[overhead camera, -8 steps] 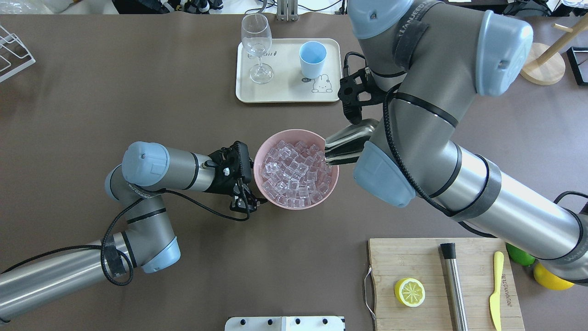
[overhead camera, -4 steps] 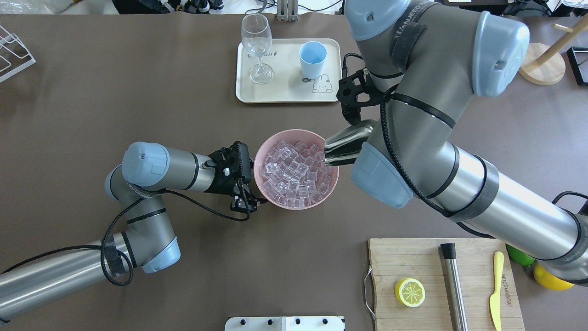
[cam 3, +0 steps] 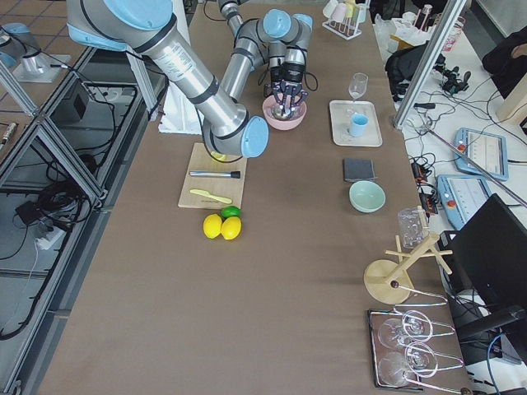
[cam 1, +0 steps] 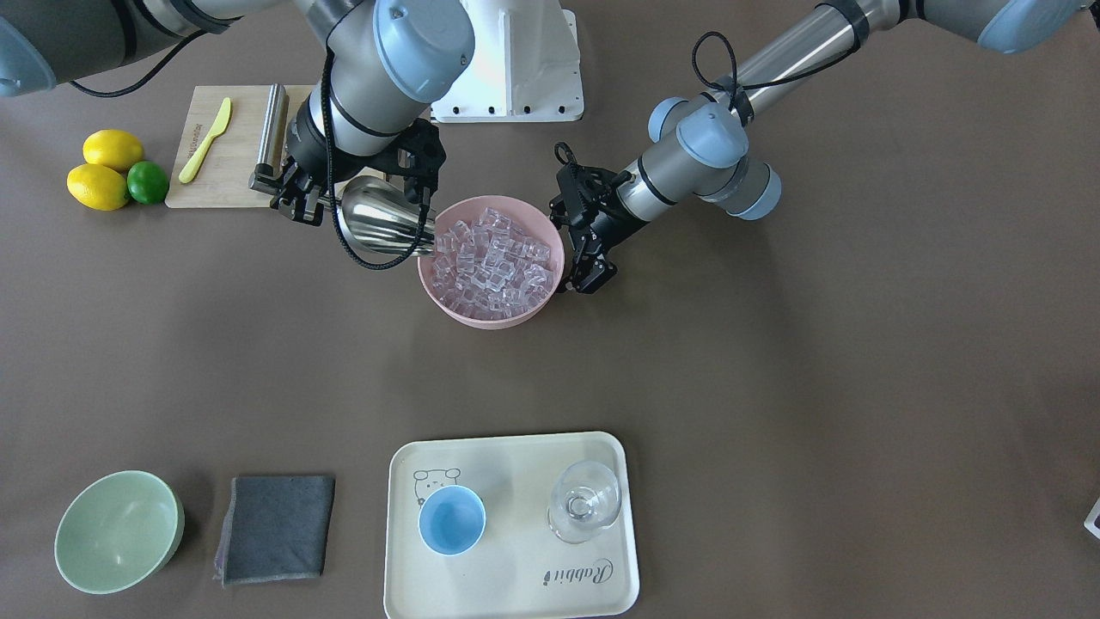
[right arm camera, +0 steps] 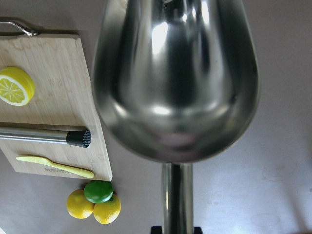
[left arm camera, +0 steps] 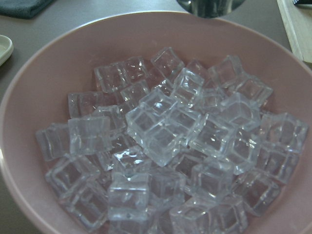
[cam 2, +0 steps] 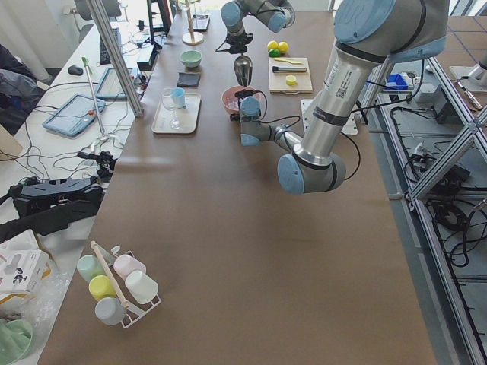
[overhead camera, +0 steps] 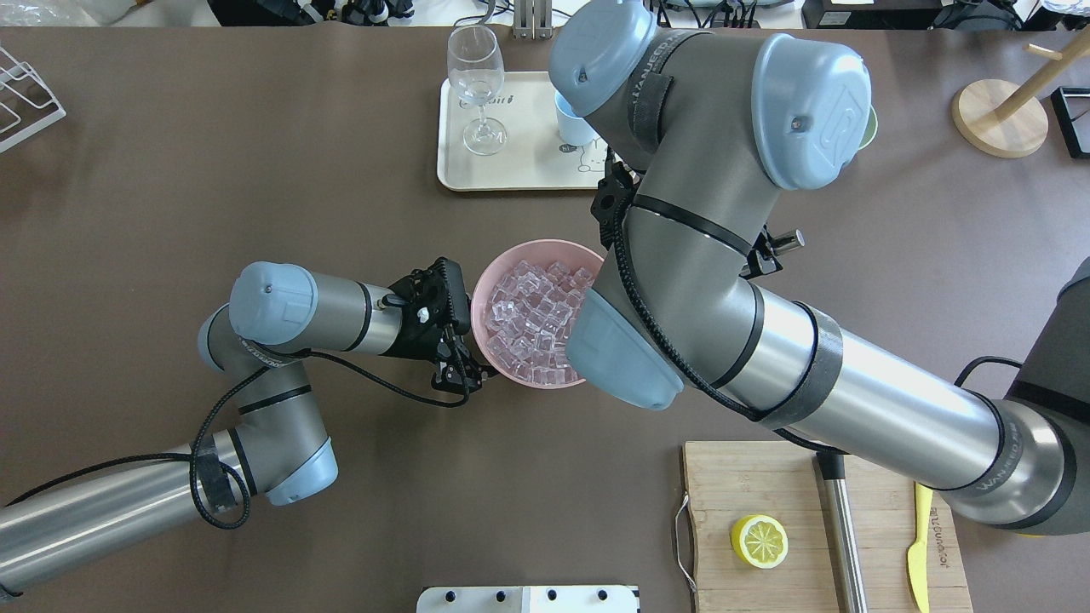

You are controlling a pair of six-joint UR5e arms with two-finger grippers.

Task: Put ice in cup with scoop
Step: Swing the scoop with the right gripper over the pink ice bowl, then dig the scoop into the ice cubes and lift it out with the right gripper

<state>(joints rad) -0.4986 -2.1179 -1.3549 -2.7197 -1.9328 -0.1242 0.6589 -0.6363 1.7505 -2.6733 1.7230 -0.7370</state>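
Note:
The ice (cam 1: 490, 258) is a heap of clear cubes in a pink bowl (cam 1: 550, 228) at the table's middle; it also shows in the overhead view (overhead camera: 532, 311) and the left wrist view (left arm camera: 170, 141). My right gripper (cam 1: 302, 205) is shut on the handle of the steel scoop (cam 1: 382, 225), whose mouth is at the bowl's rim. The right wrist view shows the scoop's inside. My left gripper (overhead camera: 467, 375) is open at the bowl's rim. The light-blue cup (cam 1: 451, 520) stands on a tray; in the overhead view it (overhead camera: 569, 128) is half hidden by my right arm.
The cream tray (cam 1: 516, 567) also holds a stemmed glass (cam 1: 584, 503). A green bowl (cam 1: 116, 531) and grey cloth (cam 1: 275, 526) lie beside it. A cutting board (overhead camera: 766, 485) carries a lemon half (overhead camera: 759, 541), steel cylinder (overhead camera: 847, 545) and yellow knife (overhead camera: 918, 545). Lemons and a lime (cam 1: 148, 183) lie nearby.
My right arm has swung left over the bowl; in the overhead view it now hides the scoop, the bowl's right side and part of the cup. The left arm has not moved.

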